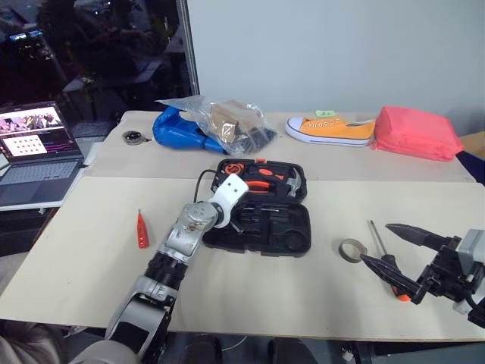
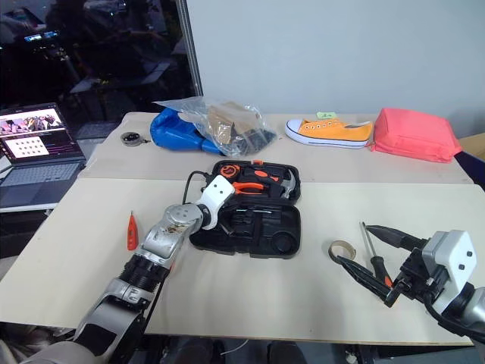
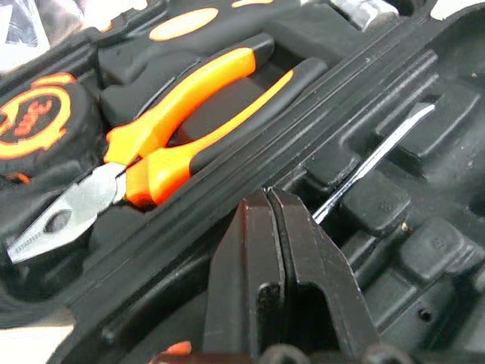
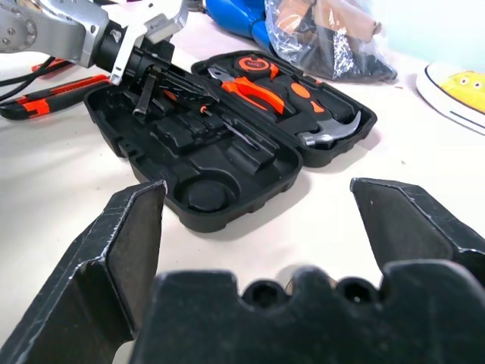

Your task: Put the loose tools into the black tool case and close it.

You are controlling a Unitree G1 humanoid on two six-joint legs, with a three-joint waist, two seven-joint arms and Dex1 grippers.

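Nearest you on the right, your right gripper (image 1: 405, 256) hangs low over the table (image 1: 265, 296) with its jaws spread wide and nothing between them, probably getting ready to grasp something there. Just beyond its fingertips lies a screwdriver (image 1: 383, 258) with an orange-and-black handle, and touching distance to its left sits the small tan tape roll (image 1: 352, 249); both are yet to be packed. On the near left, apart from everything else, the orange utility knife (image 1: 142, 230) lies on the bare tabletop.

In the middle, the black tool case (image 1: 260, 206) lies open flat, its near half showing mostly empty moulded recesses. Your left gripper (image 3: 276, 250) reaches into that near half with its fingers pressed together; a slim screwdriver shaft (image 3: 379, 159) lies in the recess right at the fingertips, but you cannot tell whether the tips pinch it or merely rest against it. It looks as though you are seating that tool in its slot. The far half of the case already holds orange-handled pliers (image 3: 163, 144), a tape measure (image 3: 34, 121) and a hammer (image 4: 330, 136).

Farther back lie a blue boxing glove under a clear plastic bag, a yellow sneaker (image 1: 331, 129) and a pink bundle (image 1: 415, 133), with a laptop (image 1: 34, 152) at far left.
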